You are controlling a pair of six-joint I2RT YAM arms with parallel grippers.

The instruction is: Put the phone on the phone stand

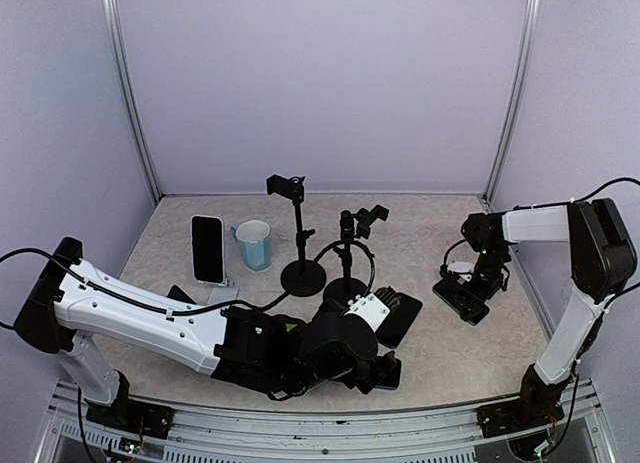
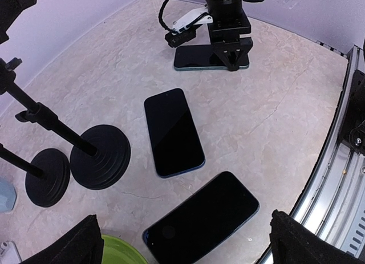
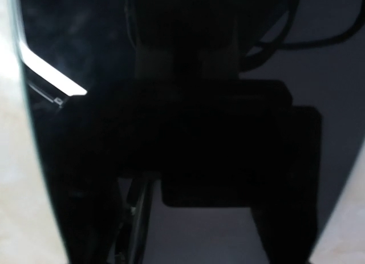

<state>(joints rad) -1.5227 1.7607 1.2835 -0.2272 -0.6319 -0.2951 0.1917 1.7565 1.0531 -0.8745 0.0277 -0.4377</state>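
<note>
Straddling a flat black phone point(image 2: 191, 59) at the right edge of the beige marbled table point(image 2: 274, 121): the right gripper point(image 2: 229, 54), clamped or not I cannot tell. Near the front edge, left gripper point(image 2: 183, 224) fingers spread wide.

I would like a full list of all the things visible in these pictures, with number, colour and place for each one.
flat black smartphones: four, black, lying on the table; two near the left pincer, one under the right pincer, one at the left, mostly hidden by the left arm
upright smartphone with pale rim: one, black screen, far left, beside the cup
light blue cylindrical cup: one, light blue, left of the stands
black pole phone stands with round bases: two, black, table centre
green round object: one, green, partly hidden by the left arm; kind unclear
beige marbled table: one, beige
left pincer: one, black, open, over the nearest phone
right pincer: one, black, down on the right-side phone; open or shut unclear
</note>
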